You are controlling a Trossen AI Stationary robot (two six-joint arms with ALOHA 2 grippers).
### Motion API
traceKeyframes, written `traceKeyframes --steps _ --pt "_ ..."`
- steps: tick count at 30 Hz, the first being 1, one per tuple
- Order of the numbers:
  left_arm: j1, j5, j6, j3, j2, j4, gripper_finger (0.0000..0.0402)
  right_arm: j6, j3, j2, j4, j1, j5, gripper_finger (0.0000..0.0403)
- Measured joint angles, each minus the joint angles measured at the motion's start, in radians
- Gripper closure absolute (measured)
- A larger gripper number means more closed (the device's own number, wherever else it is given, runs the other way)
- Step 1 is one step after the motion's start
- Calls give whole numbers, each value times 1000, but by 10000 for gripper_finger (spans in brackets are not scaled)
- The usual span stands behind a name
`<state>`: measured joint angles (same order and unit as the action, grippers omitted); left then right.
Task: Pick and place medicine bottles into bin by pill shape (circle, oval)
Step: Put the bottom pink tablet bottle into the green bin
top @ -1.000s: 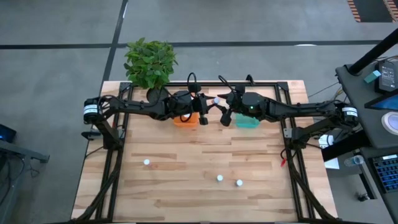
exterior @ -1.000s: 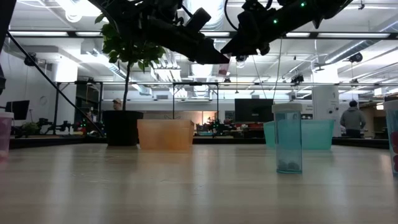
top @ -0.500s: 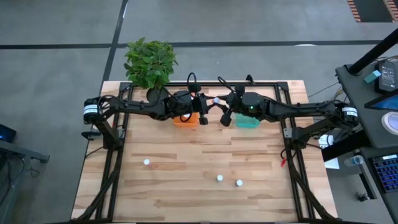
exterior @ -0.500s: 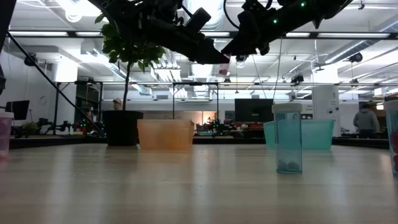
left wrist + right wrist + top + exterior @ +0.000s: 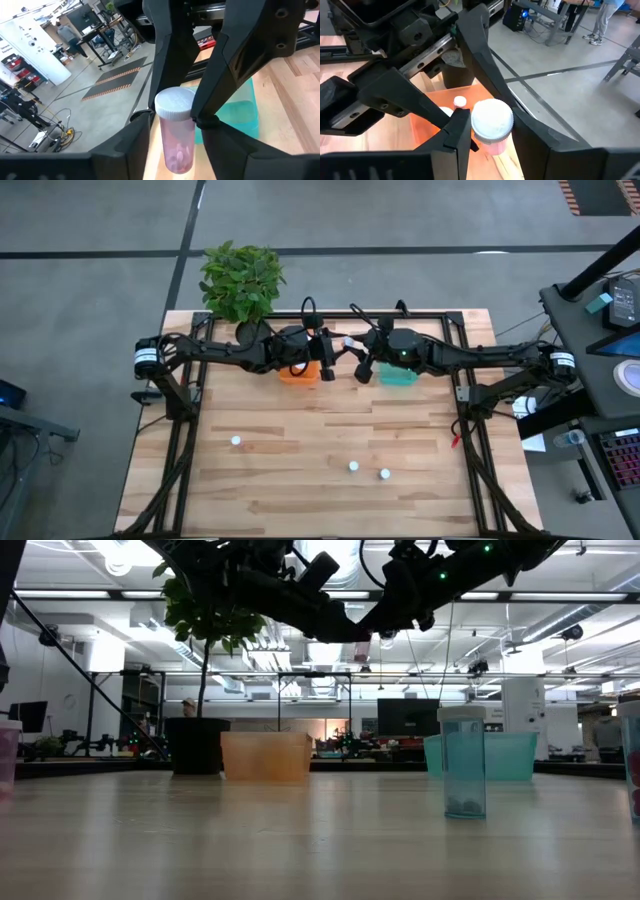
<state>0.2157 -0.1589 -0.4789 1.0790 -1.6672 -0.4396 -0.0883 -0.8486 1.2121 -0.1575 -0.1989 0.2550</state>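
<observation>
A small pink medicine bottle (image 5: 175, 131) with a white cap hangs upright in the air between my two grippers, above the gap between the orange tub (image 5: 297, 373) and the teal tub (image 5: 398, 377) at the table's far side. It also shows in the high view (image 5: 348, 341). My right gripper (image 5: 357, 352) is shut on it. My left gripper (image 5: 334, 354) is open, with its fingers on either side of the bottle; I cannot tell whether they touch it. Three more bottles (image 5: 236, 442), (image 5: 353, 467), (image 5: 385, 474) stand on the near half of the table. My right gripper pinches the bottle just under its cap (image 5: 196, 119) between its two fingers. The fingers come slanting down from the table's right side. One fingertip (image 5: 204, 120) lies on the bottle's side, and the other is behind the cap. The bottle hangs upright, cap up, clear of the tubs.
A potted plant (image 5: 240, 280) stands at the far left corner. A white-capped bottle (image 5: 459, 102) lies in the orange tub. In the low view a teal bottle (image 5: 464, 762) stands near the camera. The black frame rails run along the table's sides.
My right gripper has stayed in place with the bottle, and its fingertips are still just beside those of my left gripper in the low view. The bottle has stayed upright and clear of the tubs.
</observation>
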Motion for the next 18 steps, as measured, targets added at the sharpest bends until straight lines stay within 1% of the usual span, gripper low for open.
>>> traceKeyframes --steps 4,8,11,18 --pt "0 0 0 -1 0 5 223 12 0 -1 17 -3 0 286" --pt "0 0 0 -5 3 19 222 25 0 -16 78 -19 7 285" --pt "0 0 0 -5 11 29 221 53 0 -34 154 -46 10 288" --pt "0 0 0 -6 17 30 221 173 2 -60 402 -148 11 285"
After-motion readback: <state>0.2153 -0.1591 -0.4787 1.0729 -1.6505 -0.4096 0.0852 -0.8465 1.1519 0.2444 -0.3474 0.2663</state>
